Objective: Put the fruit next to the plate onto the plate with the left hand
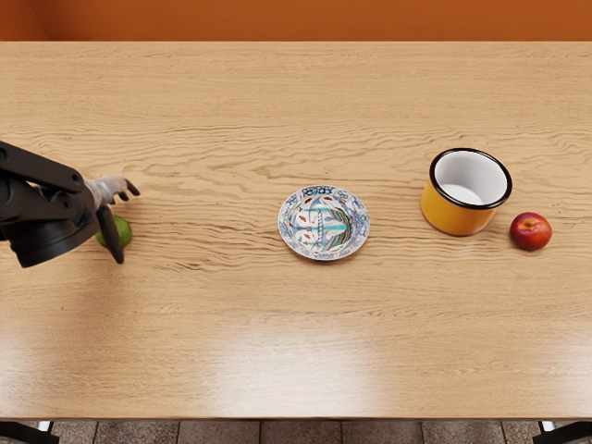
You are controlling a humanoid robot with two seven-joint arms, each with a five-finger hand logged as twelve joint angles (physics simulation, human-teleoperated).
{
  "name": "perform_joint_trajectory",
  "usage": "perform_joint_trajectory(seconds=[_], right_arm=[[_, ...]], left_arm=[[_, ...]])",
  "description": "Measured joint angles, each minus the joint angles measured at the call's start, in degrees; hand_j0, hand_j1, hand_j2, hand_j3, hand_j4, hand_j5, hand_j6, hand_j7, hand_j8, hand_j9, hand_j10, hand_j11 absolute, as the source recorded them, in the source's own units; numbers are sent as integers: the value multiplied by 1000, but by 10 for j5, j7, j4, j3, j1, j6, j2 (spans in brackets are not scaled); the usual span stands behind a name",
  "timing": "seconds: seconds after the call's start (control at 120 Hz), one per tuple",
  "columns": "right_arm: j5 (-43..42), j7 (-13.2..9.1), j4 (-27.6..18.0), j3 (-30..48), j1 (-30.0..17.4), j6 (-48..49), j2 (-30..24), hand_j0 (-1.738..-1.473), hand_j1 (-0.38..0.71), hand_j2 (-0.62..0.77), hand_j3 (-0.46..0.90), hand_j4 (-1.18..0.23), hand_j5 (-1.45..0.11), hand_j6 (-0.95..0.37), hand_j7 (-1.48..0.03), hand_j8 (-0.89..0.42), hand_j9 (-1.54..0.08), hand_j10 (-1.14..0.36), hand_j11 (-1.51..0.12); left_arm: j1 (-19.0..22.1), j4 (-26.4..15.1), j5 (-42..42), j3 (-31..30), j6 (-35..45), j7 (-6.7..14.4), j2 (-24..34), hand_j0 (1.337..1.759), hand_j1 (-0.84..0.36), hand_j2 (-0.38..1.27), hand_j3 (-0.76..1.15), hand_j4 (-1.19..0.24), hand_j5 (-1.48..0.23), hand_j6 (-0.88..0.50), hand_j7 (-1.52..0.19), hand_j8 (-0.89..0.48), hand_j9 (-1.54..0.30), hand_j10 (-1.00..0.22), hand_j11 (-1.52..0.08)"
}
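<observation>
You are working in a home dining or kitchen setting, rendered by a simulator. Evidence: a long wooden table (277,351) carrying household ware, namely a patterned plate (323,222), a yellow enamel mug (444,215) and an apple (531,231). An orange wall (296,18) runs behind; you see floor tiles (277,432) below the near edge.
</observation>
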State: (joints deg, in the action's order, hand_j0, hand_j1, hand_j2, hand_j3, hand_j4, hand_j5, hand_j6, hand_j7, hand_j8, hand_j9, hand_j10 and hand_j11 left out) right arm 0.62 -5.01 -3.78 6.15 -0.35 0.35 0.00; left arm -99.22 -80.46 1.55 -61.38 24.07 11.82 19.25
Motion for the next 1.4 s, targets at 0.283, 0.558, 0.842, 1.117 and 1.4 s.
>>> perform_joint_trajectory(seconds=[0.283, 0.558, 0.842, 1.117, 1.4], right_arm=[[0, 0, 0, 0, 0, 0, 0, -1658, -349, 0, 0, -1, 0, -1, 0, -1, 0, 0, 0], [0, 0, 0, 0, 0, 0, 0, -1658, -349, 0, 0, -1, 0, -1, 0, -1, 0, 0, 0], [0, 0, 0, 0, 0, 0, 0, -1658, -349, 0, 0, -1, 0, -1, 0, -1, 0, 0, 0], [0, 0, 0, 0, 0, 0, 0, -1658, -349, 0, 0, -1, 0, -1, 0, -1, 0, 0, 0], [0, 0, 0, 0, 0, 0, 0, -1658, -349, 0, 0, 0, 0, -1, 0, -1, 0, 0, 0]], left_arm=[[-20, -19, -13, -2, 1, 15, 1, 1658, 71, 47, 0, -232, -301, -232, -301, -232, -301, -232, -301], [-20, -31, -14, -3, 2, 16, 1, 1658, 42, 52, 0, -257, -333, -257, -333, -257, -333, -257, -333], [-20, -31, -23, -13, 2, 16, 2, 1658, 16, 56, 0, -278, -361, -278, -361, -278, -361, -278, -361], [-18, -31, -25, -15, 1, 16, 2, 1658, -46, 66, 0, -330, -429, -330, -429, -330, -429, -330, -429], [-20, -28, -56, -15, -52, 15, 3, 1658, -465, 147, 0, -491, -780, 209, -1119, 103, -1114, -697, -897]])
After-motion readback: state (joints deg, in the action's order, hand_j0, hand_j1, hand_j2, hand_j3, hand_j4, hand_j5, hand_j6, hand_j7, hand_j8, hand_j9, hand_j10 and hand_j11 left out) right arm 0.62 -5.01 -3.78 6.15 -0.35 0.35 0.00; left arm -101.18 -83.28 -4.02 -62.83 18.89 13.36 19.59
